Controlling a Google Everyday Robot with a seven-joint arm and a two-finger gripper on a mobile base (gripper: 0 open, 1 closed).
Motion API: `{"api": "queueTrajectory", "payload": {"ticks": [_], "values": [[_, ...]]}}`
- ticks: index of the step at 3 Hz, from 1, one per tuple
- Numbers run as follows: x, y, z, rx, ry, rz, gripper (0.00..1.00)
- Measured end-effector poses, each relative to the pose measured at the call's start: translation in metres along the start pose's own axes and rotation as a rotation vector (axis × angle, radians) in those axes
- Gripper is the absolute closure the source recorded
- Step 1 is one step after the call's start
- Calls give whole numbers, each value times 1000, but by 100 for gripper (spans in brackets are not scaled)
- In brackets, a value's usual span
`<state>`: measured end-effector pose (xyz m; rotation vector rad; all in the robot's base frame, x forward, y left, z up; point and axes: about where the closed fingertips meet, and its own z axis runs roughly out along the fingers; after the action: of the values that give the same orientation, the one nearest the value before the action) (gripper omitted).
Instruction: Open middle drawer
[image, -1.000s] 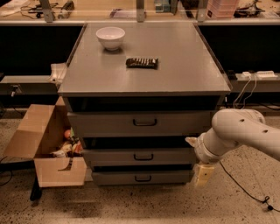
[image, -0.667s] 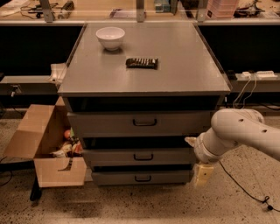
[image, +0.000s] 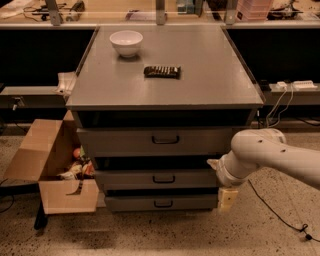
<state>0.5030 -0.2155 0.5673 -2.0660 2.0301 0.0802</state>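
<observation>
Step in hand: approach, with no contact made yet. The middle drawer (image: 125, 179) sat between the taller top drawer (image: 115, 142) and the thin bottom drawer (image: 130, 203). Its front looked in line with the others, so it was judged unopened. Its small dark loop handle (image: 163, 179) sat at the centre of the panel, with nothing near it.

Arm pose: the arm (image: 270, 155) came in from the right side of the view, pale and thick, sloping down and leftward to a wrist joint beside the cabinet's right front corner. The end effector (image: 227, 199) hung below that wrist, pointing toward the floor. It was level with the bottom drawer's right end and off the cabinet's right edge, well apart from the handle. It was fully open.

Next move, as a judgement: the end effector would have to rise to the middle drawer's height, shift left to the panel's centre and turn to face the front. It would then need to close on the loop and pull straight out. The loop was small and shallow, so the alignment would need care.

Surroundings: the grey tabletop (image: 210, 85) carried a white bowl (image: 126, 42) toward the back left and a dark bar (image: 162, 71) near the middle. An open cardboard box (image: 50, 160) with some clutter in it stood on the floor at the cabinet's left.
</observation>
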Motion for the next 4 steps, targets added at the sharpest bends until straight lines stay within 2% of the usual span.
{"api": "queueTrajectory", "payload": {"ticks": [1,2,4], "values": [[13,-11,38,-4,1,-17,0],[29,-22,73,-14,-22,-9,0],[56,-57,122,-4,-58,37,0]]}}
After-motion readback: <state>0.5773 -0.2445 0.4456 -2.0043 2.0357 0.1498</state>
